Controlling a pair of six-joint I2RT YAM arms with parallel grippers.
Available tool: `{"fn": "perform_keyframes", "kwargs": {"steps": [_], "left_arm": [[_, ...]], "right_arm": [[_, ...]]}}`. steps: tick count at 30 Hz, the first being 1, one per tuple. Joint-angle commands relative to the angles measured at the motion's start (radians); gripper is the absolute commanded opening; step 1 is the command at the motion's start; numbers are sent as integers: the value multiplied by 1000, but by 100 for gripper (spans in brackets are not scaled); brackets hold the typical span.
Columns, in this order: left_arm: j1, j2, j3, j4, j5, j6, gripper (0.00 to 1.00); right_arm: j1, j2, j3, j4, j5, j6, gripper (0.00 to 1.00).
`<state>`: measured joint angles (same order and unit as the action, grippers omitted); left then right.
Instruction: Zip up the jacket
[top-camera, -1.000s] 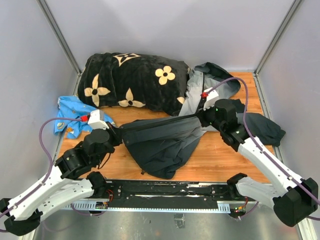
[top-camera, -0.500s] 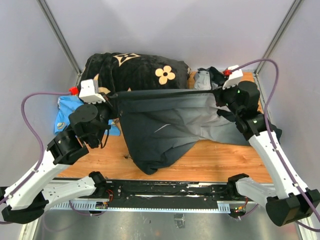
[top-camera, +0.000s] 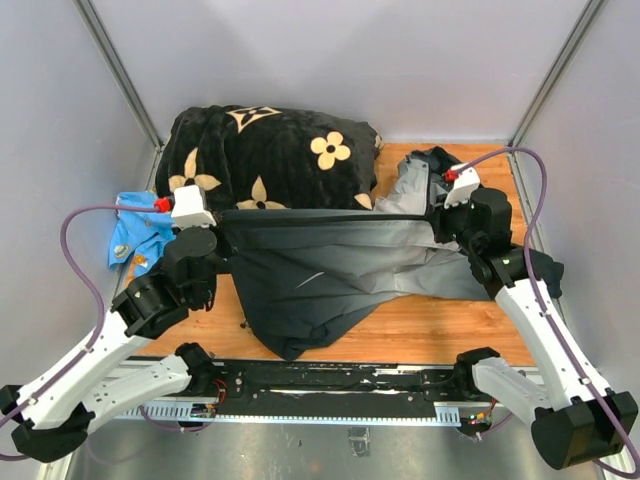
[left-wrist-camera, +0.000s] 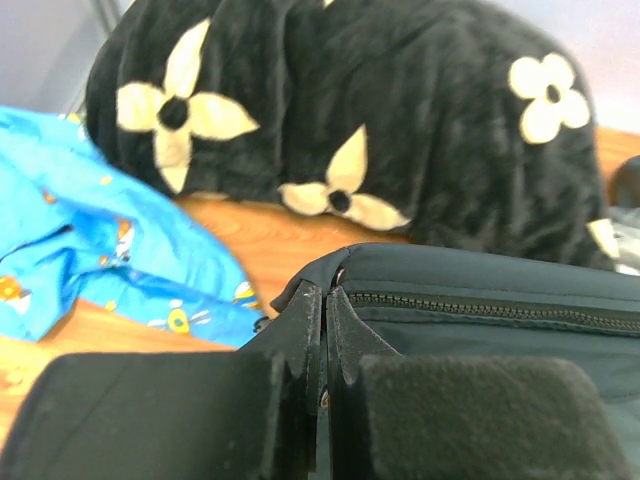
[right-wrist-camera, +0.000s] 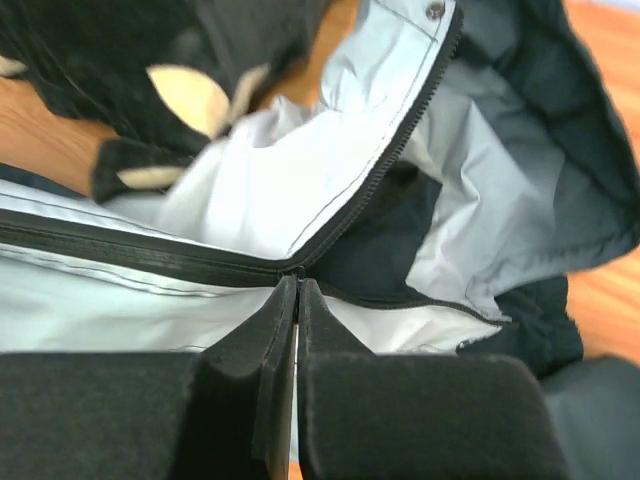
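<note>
The dark navy and light grey jacket (top-camera: 320, 275) is stretched taut between my two grippers above the wooden table, its body sagging toward the near edge. My left gripper (top-camera: 222, 222) is shut on the jacket's dark end beside the zipper (left-wrist-camera: 480, 308), as the left wrist view (left-wrist-camera: 325, 295) shows. My right gripper (top-camera: 432, 215) is shut at the zipper slider (right-wrist-camera: 300, 268), where the closed zipper line splits into two open halves; its fingertips (right-wrist-camera: 297, 287) pinch just below it. The open zipper half (right-wrist-camera: 400, 150) runs up along the pale lining. The hood end (top-camera: 430, 170) lies behind the right gripper.
A black plush blanket with cream flowers (top-camera: 270, 160) is heaped at the back of the table. A bright blue patterned cloth (top-camera: 138, 232) lies at the left edge, by my left arm. Grey walls enclose the wooden table (top-camera: 420, 320) on three sides.
A second ago the jacket hung lower between my grippers; both grippers raised it and pulled it taut. In the last half second both grippers came down and nearer with it.
</note>
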<state>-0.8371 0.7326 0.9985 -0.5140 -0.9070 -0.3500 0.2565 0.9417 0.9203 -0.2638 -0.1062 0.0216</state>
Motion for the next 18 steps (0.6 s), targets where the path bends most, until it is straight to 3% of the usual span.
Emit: {"fn": "perform_keyframes", "kwargs": {"steps": [1,12,18], "left_arm": [[81,-23,-56,-73,-92,-79,0],[378,67,-155,-11,154,-51,0],[451,60,-118,20,203,-24,0]], "right_arm": [[-81,-15,-57,-9,115,0,1],[-191,4,-66,-12,82,23,1],[-269,17,-44,-12,35,38,1]]}}
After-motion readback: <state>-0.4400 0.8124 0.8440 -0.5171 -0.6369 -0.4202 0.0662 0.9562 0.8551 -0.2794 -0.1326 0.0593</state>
